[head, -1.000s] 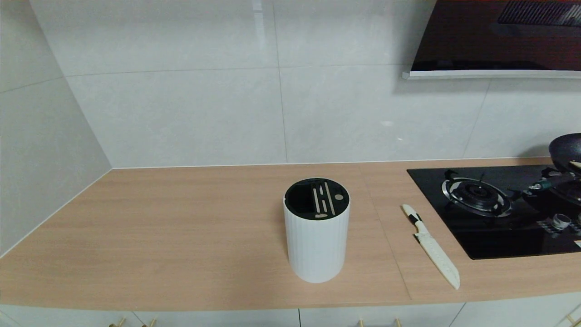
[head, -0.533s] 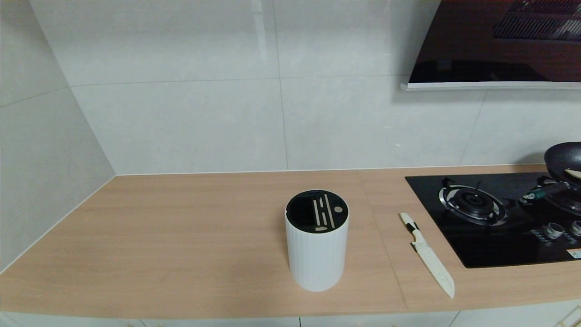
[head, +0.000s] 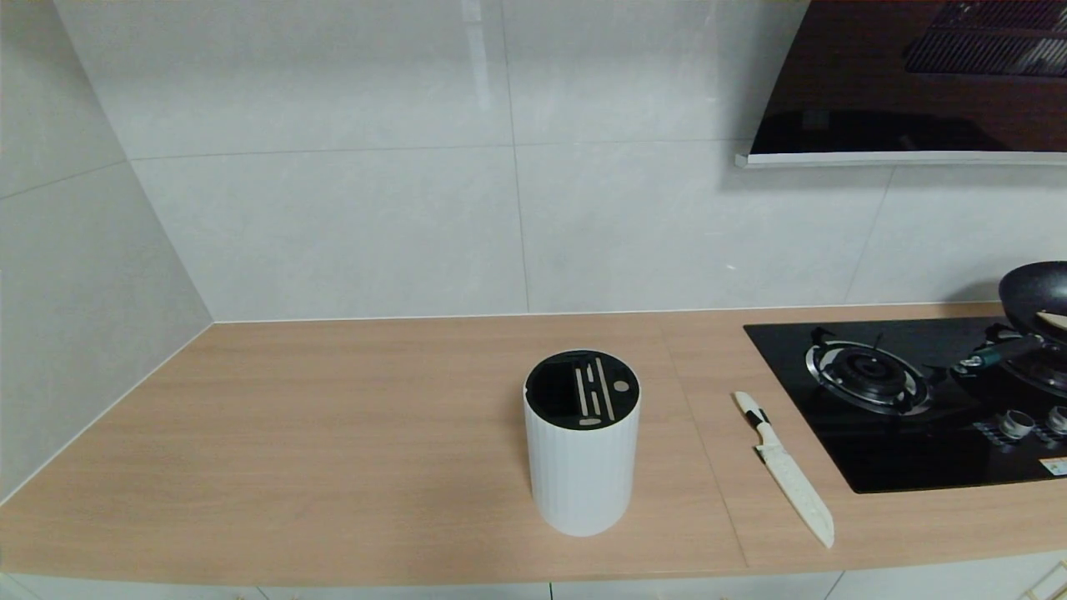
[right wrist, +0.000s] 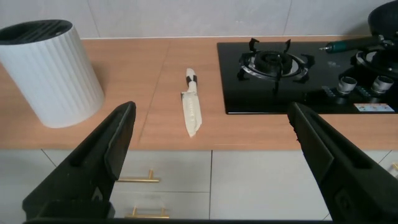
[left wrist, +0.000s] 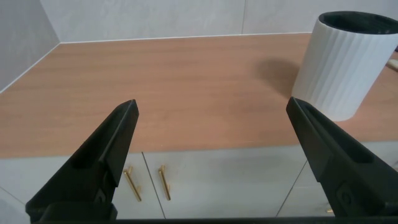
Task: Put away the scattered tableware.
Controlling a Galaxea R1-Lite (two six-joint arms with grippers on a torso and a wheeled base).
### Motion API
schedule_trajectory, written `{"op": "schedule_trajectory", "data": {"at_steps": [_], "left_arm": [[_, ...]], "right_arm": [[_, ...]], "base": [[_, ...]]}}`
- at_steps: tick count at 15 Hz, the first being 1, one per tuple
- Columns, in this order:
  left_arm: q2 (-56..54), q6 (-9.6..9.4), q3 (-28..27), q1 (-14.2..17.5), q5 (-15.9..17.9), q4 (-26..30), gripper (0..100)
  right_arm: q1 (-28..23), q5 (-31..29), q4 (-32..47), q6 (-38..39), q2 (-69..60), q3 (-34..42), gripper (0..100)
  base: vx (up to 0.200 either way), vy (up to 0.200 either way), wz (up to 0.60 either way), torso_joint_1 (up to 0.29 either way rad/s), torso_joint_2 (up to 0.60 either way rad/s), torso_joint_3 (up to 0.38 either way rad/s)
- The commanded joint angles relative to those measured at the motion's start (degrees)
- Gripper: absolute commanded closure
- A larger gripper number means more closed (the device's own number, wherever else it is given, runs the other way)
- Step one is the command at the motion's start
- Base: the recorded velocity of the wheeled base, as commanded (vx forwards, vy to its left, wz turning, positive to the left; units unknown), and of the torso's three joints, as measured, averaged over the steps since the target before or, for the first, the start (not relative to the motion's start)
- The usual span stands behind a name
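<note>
Left claw [left wrist: 211, 106], right claw [right wrist: 211, 109] spread wide, level before counter [head: 333, 417] edge; knife [head: 783, 471] untouched.

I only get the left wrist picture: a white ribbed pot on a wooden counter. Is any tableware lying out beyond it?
Observer: Yes. A white knife lies flat on the counter, between the pot and a black gas hob.
Operator: Is anything holding it?
Observer: No. The right gripper is open and apart from the knife, on the near side of it.
Operator: Where would the knife go?
Observer: Probably into the pot. From the head view its black top has narrow slots beside one open well.
</note>
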State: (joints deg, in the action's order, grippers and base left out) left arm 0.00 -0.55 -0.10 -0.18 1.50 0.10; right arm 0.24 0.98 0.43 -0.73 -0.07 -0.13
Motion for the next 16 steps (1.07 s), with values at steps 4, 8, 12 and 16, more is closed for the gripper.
{"op": "schedule_trajectory", "data": {"at_steps": [4,8,12,16], "left_arm": [[0.00,0.02,0.01,0.01,-0.01,-0.01,0],[0.00,0.02,0.01,0.01,-0.01,-0.01,0],[0.00,0.02,0.01,0.01,-0.01,-0.01,0],[0.00,0.02,0.01,0.01,-0.01,-0.01,0]], "right_arm": [[2.13,2.80,0.63,1.79,11.24,-14.90,0],[3.45,5.53,0.19,1.43,39.18,-24.04,0],[9.95,4.83,0.01,1.43,62.65,-31.86,0],[11.09,4.65,-10.97,1.43,80.32,-33.00,0]], "base": [[0.000,0.000,0.00,0.000,0.00,0.000],[0.000,0.000,0.00,0.000,0.00,0.000],[0.000,0.000,0.00,0.000,0.00,0.000],[0.000,0.000,0.00,0.000,0.00,0.000]]}}
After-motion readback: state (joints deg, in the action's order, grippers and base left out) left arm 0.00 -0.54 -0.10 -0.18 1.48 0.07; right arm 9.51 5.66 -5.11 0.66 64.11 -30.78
